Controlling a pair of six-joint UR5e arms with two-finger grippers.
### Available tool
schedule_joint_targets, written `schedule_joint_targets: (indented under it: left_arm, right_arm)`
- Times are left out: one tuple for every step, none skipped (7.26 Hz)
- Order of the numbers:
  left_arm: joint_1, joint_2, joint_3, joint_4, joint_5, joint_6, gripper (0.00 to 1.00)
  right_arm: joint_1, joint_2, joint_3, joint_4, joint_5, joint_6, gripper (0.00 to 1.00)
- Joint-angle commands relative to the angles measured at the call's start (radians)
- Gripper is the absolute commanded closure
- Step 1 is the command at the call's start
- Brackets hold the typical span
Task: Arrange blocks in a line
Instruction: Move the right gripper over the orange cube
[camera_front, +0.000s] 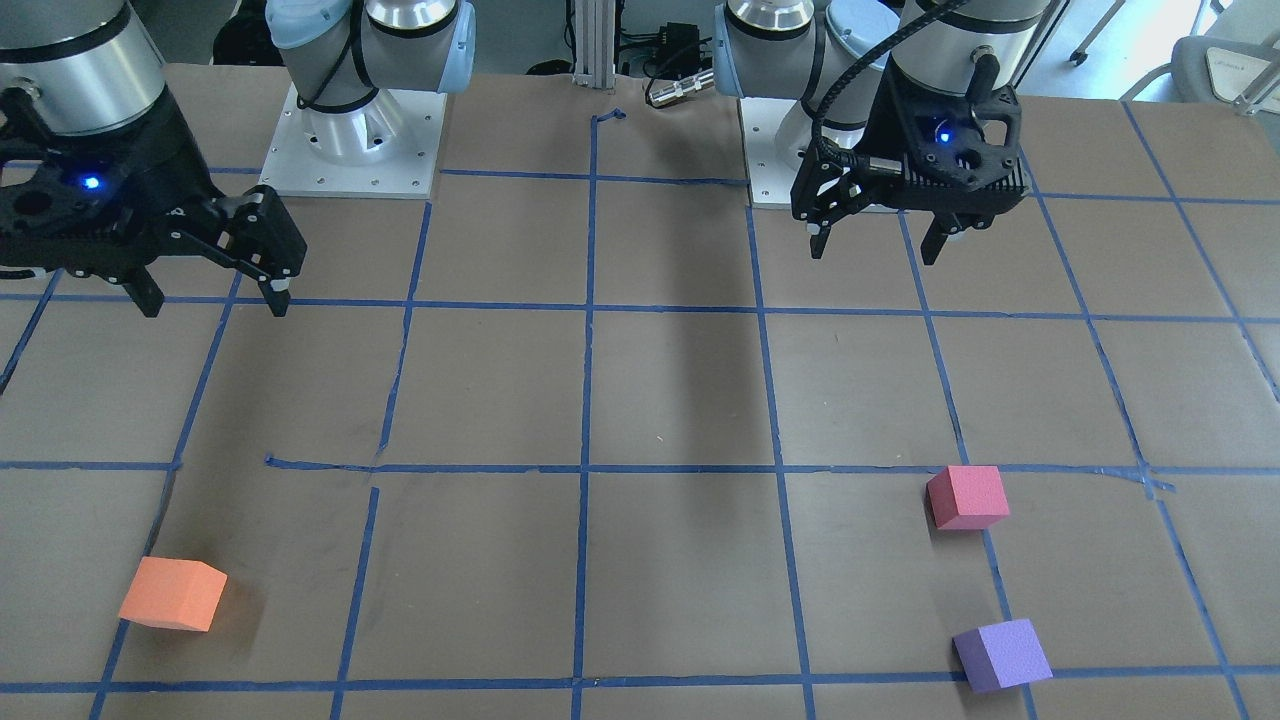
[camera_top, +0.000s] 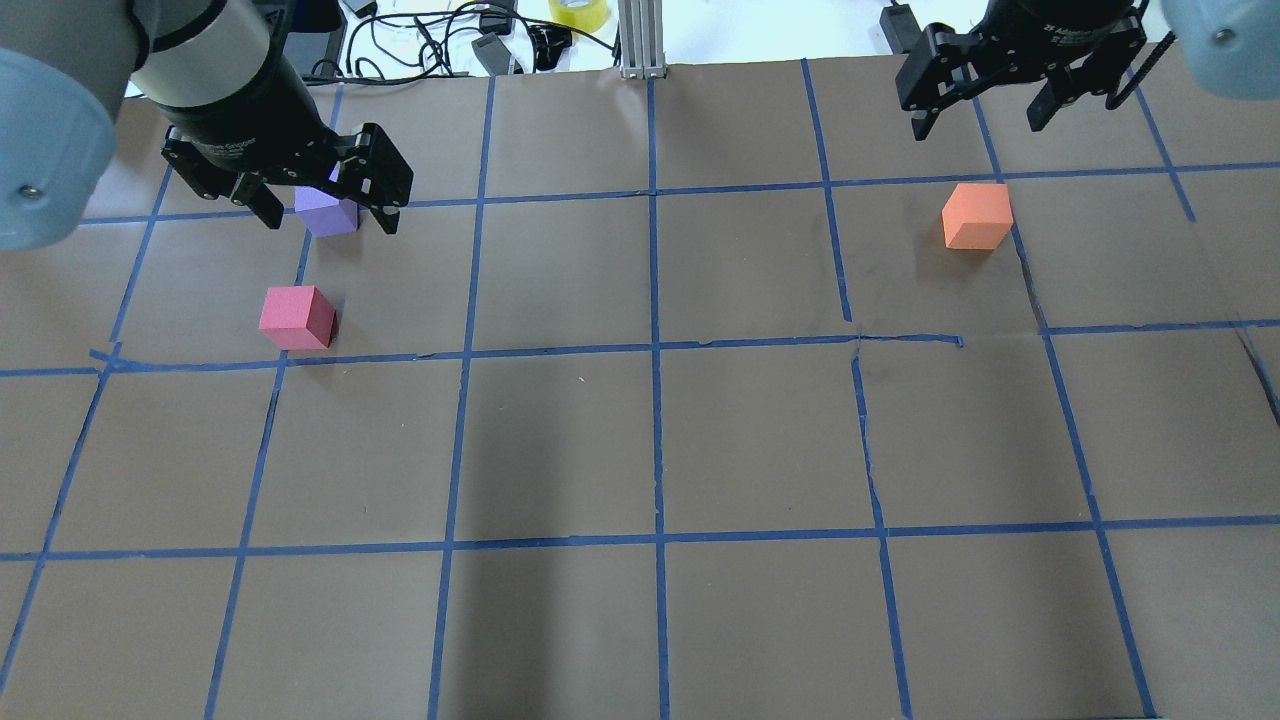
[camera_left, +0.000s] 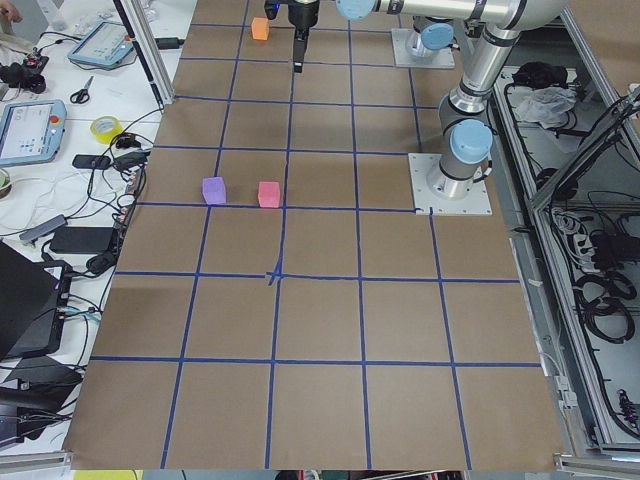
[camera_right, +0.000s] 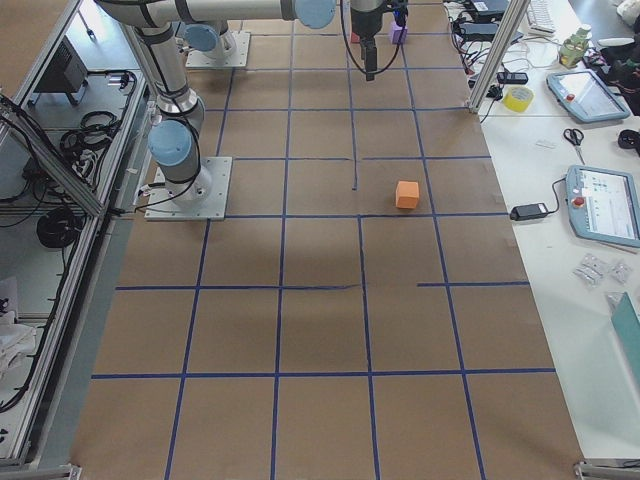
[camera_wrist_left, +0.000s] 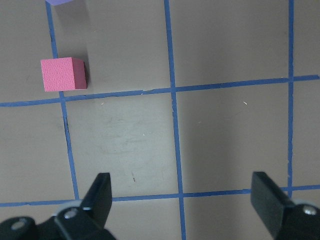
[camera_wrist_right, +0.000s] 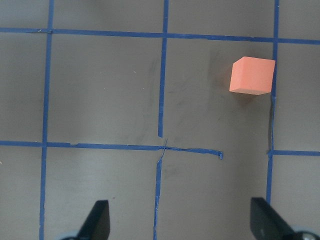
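Nearest the front-facing camera lies the small purple matte foam cube (camera_front: 1002, 655). The pinkish-red foam cube (camera_front: 967, 497) sits near it, toward the robot, and the orange foam cube (camera_front: 173, 593) lies well apart at the opposite side of the brown taped table (camera_front: 680, 400). The left gripper (camera_front: 873, 250) and right gripper (camera_front: 215, 303) hang raised on the robot's side of the table, jaws spread wide with nothing between them. Overhead view: the left gripper overlaps the purple cube in the picture but does not hold it, and the orange cube lies near the right gripper, not touching. Left wrist view: pinkish-red cube at upper left, a purple edge at the top, fingers apart and empty. Right wrist view: orange cube at upper right, fingers apart. Assessment: no line is formed, no block is grasped, and all placement is still to do.
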Motion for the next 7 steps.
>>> schedule_joint_targets:
  left_arm:
    - [-0.001,0.004,-0.006,0.000,0.001,0.002,0.00]
    - [-0.001,0.003,-0.006,0.000,0.000,0.000,0.00]
    - [0.002,0.003,-0.006,0.000,0.000,0.002,0.00]
    - [0.000,0.001,-0.006,0.002,0.000,-0.001,0.00]
    - [-0.001,0.001,-0.006,0.000,0.001,0.000,0.00]
    - [0.000,0.004,-0.006,0.000,0.005,0.002,0.00]
    - [0.000,0.001,-0.007,0.000,0.003,-0.001,0.00]
  right_arm:
    - [-0.046,0.031,-0.003,-0.002,-0.086,-0.003,0.00]
    - [-0.053,0.089,0.006,-0.005,-0.139,0.008,0.00]
    - [-0.053,0.161,-0.004,-0.016,-0.139,0.011,0.00]
    - [-0.053,0.224,0.011,-0.087,-0.139,0.009,0.00]
    - [-0.059,0.305,0.020,-0.124,-0.139,0.000,0.00]
    - [-0.088,0.356,0.025,-0.249,-0.138,-0.009,0.00]
    - [-0.126,0.394,0.025,-0.304,-0.125,-0.024,0.00]
